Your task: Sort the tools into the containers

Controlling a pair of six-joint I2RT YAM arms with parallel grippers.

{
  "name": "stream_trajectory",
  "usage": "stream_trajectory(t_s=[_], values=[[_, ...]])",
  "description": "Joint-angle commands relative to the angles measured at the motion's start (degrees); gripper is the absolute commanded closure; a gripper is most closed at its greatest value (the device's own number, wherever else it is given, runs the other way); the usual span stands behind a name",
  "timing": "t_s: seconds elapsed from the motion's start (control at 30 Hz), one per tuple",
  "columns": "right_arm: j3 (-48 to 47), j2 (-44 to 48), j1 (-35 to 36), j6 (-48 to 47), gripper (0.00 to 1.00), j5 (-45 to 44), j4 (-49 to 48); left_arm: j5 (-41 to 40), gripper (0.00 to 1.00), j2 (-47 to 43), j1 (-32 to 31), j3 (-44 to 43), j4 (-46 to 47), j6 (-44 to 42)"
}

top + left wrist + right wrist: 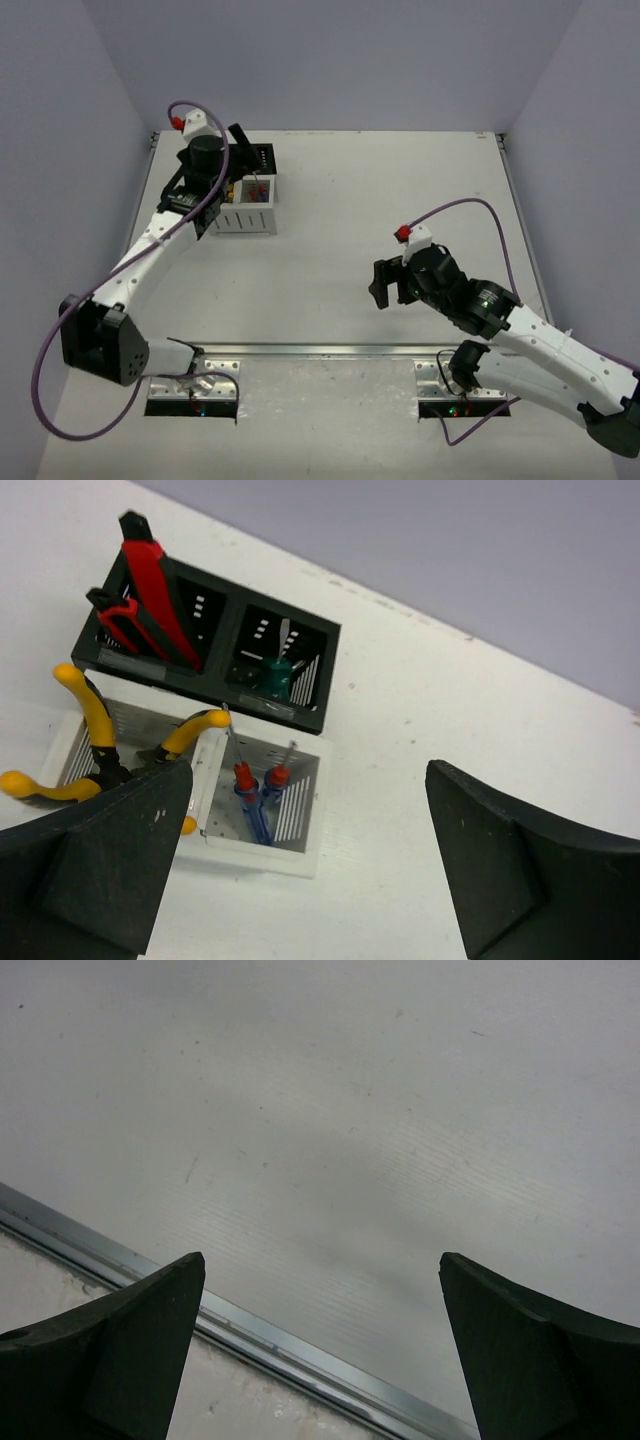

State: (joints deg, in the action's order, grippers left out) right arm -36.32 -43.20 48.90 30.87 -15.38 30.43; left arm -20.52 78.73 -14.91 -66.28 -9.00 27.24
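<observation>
The black bin (300,705) holds red-and-black cutters (150,595) in its left compartment and a green-handled screwdriver (272,672) in its right one. In front of it the white bin (300,855) holds yellow-handled pliers (90,735) on the left and two blue-and-red screwdrivers (252,795) on the right. My left gripper (310,870) is open and empty above the white bin; in the top view it (238,150) sits over both bins, the white bin (245,218) partly showing. My right gripper (320,1340) is open and empty over bare table (390,282).
A metal rail (300,1345) runs along the table's near edge below the right gripper, also seen in the top view (330,350). Grey walls close the table on the left, back and right. Purple cables loop off both arms.
</observation>
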Motion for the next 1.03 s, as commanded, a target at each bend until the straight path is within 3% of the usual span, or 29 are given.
stream_trajectory(t_s=[0.0,0.17,0.33,0.63,1.0], values=[[-7.7,0.0,0.1,-0.2,0.01,-8.4,5.3,4.3,0.0,-12.7,0.0,-0.1,-7.1,-1.3],[-14.6,0.5,0.1,-0.6,0.01,-19.2,15.6,2.2,0.0,-24.5,0.1,4.2,-18.8,-6.7],[-20.1,2.3,0.1,-4.1,0.01,-31.1,21.3,-1.7,0.0,-34.9,0.1,11.7,-23.2,-9.3],[-20.9,11.0,0.1,-7.7,0.01,-30.6,22.9,-4.9,0.0,-51.7,0.1,24.1,-18.9,-8.7],[-16.6,12.1,0.1,-7.0,0.01,-31.4,20.5,-6.3,0.0,-52.4,0.1,23.7,-20.1,-8.2]])
